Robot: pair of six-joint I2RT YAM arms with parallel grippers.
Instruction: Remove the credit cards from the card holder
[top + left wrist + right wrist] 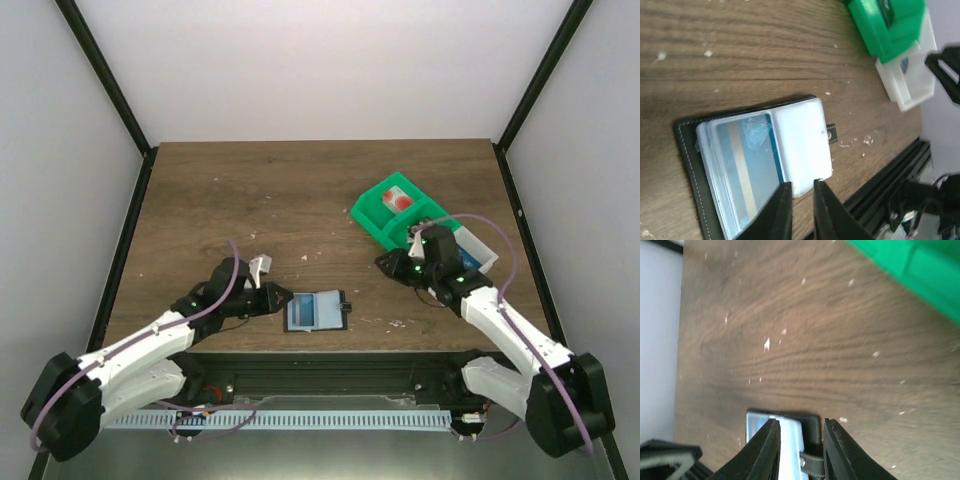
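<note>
Lying open, card holder (790, 145) sits by tips of left tool (802, 192); grip unclear.

Matt grained wood table (250, 190), stitched matt black card holder (315, 310); glossy green plastic tray (372, 225)

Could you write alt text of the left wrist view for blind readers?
An open black card holder lies on a wooden table, a blue card in its pale slots. The left claw, narrowly parted, is at its edge; a green tray beyond.
</note>
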